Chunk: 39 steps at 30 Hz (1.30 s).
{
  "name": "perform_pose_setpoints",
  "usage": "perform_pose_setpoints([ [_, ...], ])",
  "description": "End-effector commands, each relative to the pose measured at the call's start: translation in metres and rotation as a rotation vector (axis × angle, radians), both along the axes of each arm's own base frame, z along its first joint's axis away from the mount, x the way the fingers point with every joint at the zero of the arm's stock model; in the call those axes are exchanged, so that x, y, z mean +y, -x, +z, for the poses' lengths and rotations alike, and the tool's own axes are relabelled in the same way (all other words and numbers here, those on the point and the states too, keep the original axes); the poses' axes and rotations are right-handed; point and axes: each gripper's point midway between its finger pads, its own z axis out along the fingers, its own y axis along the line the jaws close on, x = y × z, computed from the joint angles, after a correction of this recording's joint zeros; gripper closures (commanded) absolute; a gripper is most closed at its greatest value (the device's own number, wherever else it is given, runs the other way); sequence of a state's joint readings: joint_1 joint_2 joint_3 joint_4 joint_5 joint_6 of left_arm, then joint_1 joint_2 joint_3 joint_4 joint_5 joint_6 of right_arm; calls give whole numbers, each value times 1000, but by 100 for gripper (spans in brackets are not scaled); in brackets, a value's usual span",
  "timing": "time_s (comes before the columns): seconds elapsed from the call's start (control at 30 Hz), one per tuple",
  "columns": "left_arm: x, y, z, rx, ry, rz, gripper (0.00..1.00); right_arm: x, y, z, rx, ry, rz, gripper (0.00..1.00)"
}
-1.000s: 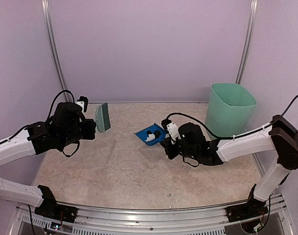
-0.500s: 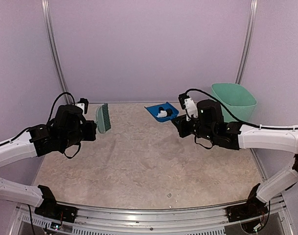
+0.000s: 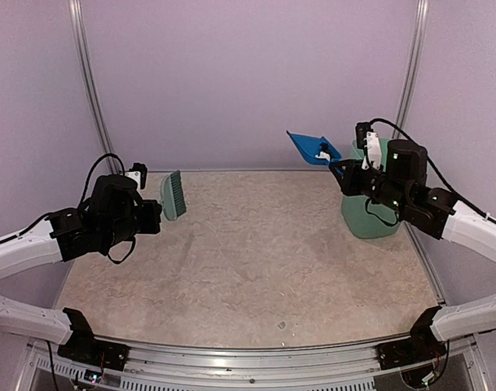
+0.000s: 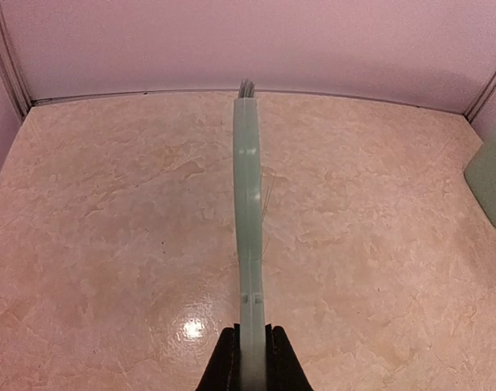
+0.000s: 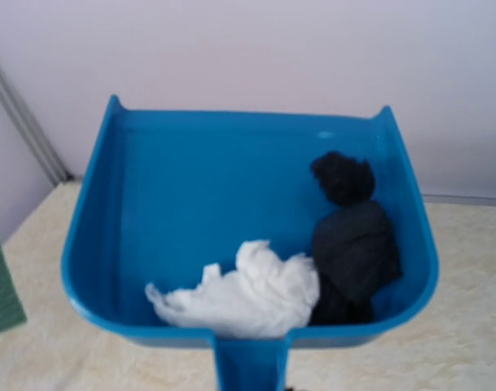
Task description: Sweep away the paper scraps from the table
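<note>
The right gripper (image 3: 342, 169) is shut tight on the handle of the blue dustpan (image 3: 307, 146). It holds the dustpan high in the air, at about 1 o'clock over the table (image 3: 248, 269). The paper scraps (image 5: 345, 244) sit inside the dustpan, one white lump and two black lumps, touching each other. The mint-green bin (image 3: 370, 218) stands at 3 o'clock, just beside the dustpan. The left gripper (image 4: 249, 362) pinches the green hand brush (image 3: 173, 195) at 9 o'clock, up off the table.
</note>
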State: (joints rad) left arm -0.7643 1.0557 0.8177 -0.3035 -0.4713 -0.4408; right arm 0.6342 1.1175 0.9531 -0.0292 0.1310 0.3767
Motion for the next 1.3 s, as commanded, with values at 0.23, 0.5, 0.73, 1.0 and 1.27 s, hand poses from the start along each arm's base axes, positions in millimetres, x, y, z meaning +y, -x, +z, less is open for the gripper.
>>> perform_pose_setpoints([
  [0.23, -3, -1, 6, -27, 27, -16, 100, -78, 1, 46, -15, -225, -119, 100],
  [0.5, -3, 0, 7, -28, 34, -20, 100, -126, 2, 62, -20, -444, -156, 100],
  [0.73, -4, 0, 6, -27, 39, -24, 100, -155, 6, 62, -9, -719, -157, 100],
  [1.0, -5, 1, 0, -18, 44, -26, 100, -161, 0, 54, 38, -941, -51, 100],
  [1.27, -3, 3, 0, -20, 55, -22, 100, -162, 6, 65, 12, -1033, -8, 100],
])
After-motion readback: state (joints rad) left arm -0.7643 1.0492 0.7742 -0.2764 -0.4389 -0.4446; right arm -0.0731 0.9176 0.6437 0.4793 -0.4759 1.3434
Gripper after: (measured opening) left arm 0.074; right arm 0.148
